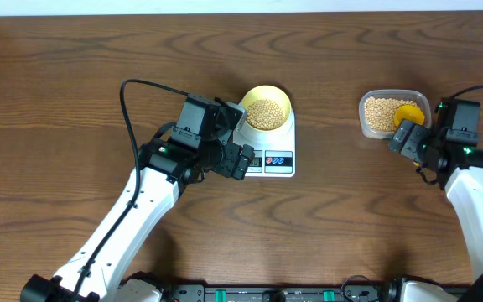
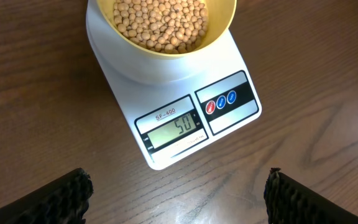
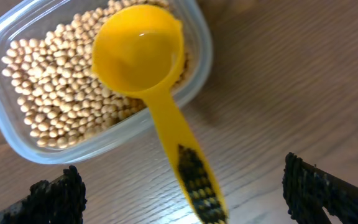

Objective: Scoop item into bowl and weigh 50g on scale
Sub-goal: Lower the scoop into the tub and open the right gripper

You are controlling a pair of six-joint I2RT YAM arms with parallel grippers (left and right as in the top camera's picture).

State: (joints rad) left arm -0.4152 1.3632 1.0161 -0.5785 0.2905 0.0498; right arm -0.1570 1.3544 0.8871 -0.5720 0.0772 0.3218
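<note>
The pale yellow bowl (image 1: 267, 107) stands on the white scale (image 1: 283, 159), filled with beige beans (image 2: 160, 22). In the left wrist view the scale (image 2: 232, 59) shows 50 on its display (image 2: 174, 127), and the bowl (image 2: 224, 26) sits on its platform. My left gripper (image 2: 179, 193) hovers open just in front of the scale, with only bare wood between its fingers; from overhead the left gripper (image 1: 237, 138) sits at the scale's left side. My right gripper (image 3: 182, 183) is open around the handle of the yellow scoop (image 3: 138, 53), touching neither side.
A clear plastic tub (image 3: 5, 124) of beans (image 3: 48, 93) stands at the right; the scoop's cup rests on them and its handle sticks out over the rim. In the overhead view the tub (image 1: 367, 126) lies beside the right gripper (image 1: 407, 138). A black cable (image 1: 126, 109) loops left of the scale.
</note>
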